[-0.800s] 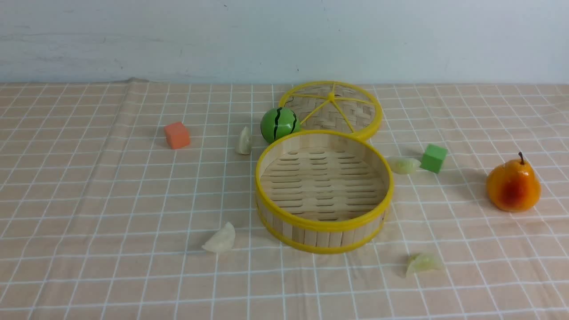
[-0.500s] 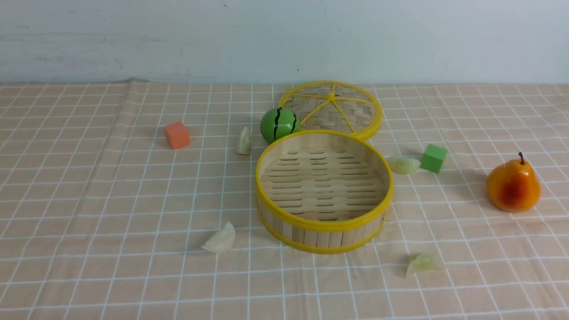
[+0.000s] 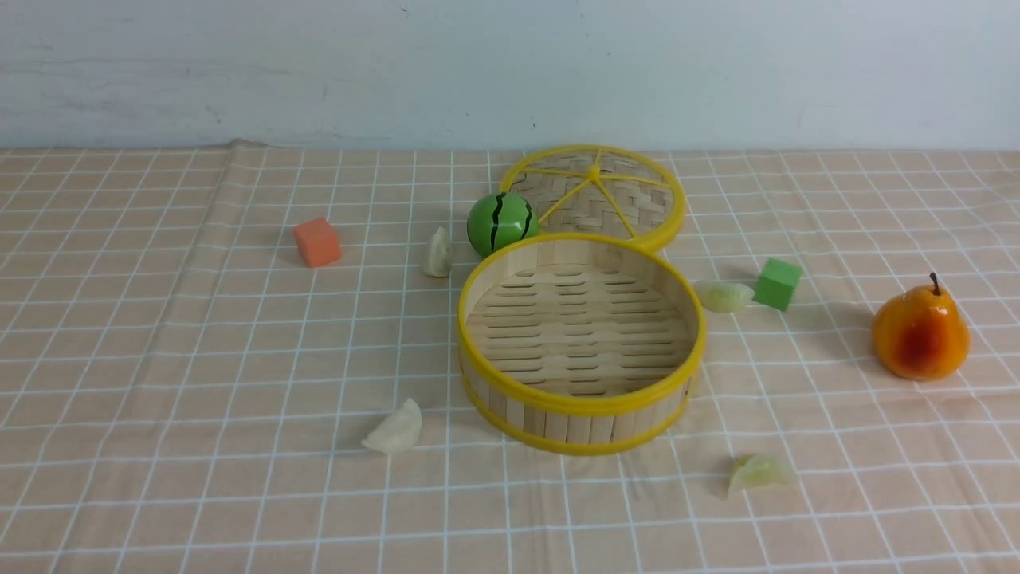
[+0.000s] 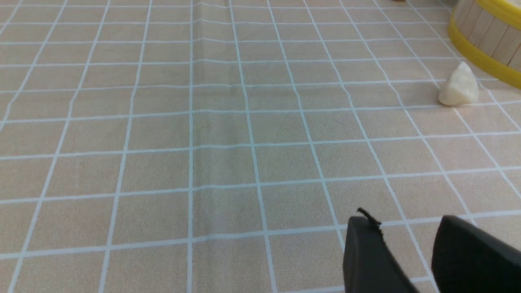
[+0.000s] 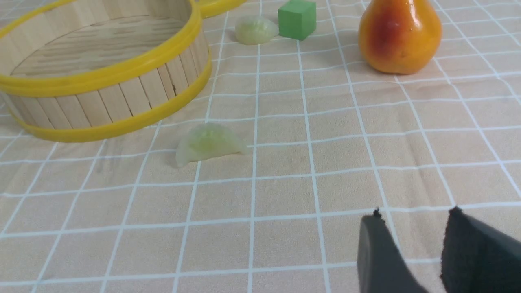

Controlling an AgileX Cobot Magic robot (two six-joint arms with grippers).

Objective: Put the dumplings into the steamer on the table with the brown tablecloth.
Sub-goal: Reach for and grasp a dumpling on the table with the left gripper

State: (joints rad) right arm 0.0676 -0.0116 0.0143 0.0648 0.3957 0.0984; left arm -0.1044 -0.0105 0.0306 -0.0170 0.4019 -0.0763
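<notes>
The steamer stands empty mid-table on the brown tablecloth. A white dumpling lies near its front left, also the white dumpling in the left wrist view. Another white dumpling stands behind on the left. A green dumpling lies at the front right, the same green dumpling in the right wrist view. A second green dumpling rests beside the steamer's right wall. My left gripper and right gripper hang open over bare cloth, holding nothing; neither shows in the front view.
The flat woven lid lies behind the steamer, with a green striped ball at its left. An orange cube sits at the left, a green cube and a pear at the right.
</notes>
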